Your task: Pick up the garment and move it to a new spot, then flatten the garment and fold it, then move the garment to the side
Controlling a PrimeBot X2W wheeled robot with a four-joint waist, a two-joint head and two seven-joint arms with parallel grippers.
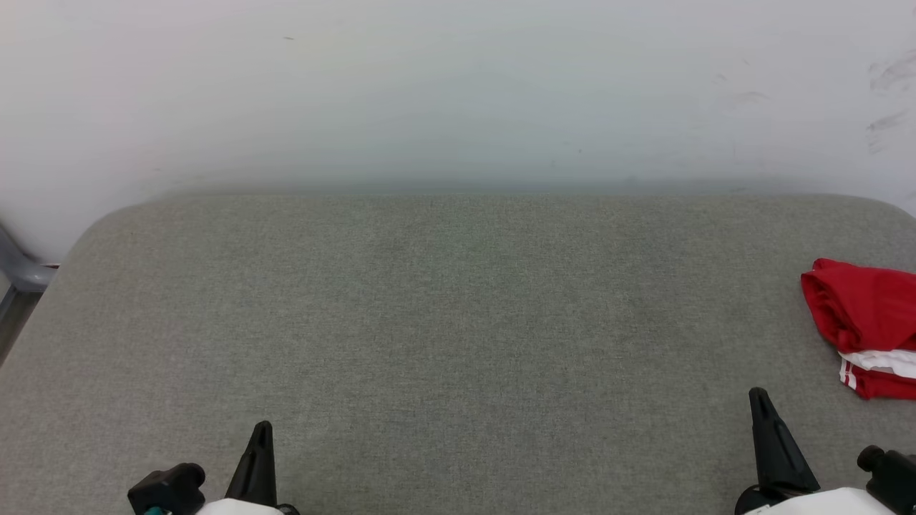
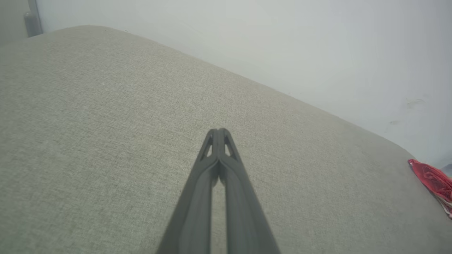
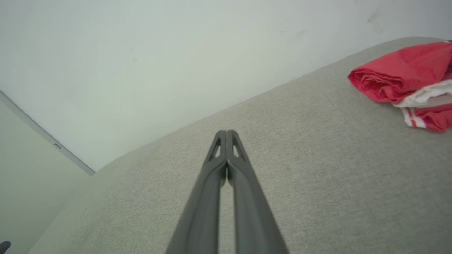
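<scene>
The garment lies bunched at the far right edge of the grey fabric surface, bright red with a white sleeve and striped trim; part of it runs out of the head view. It also appears as a red heap in the right wrist view and a sliver in the left wrist view. My right gripper is shut and empty, low at the right, a short way left of and nearer than the garment. My left gripper is shut and empty at the lower left, far from the garment. Both pairs of fingertips press together.
A pale wall rises right behind the grey surface. At the far left a grey metal frame part stands beside the surface's rounded corner. The surface's wide middle stretches between the two grippers.
</scene>
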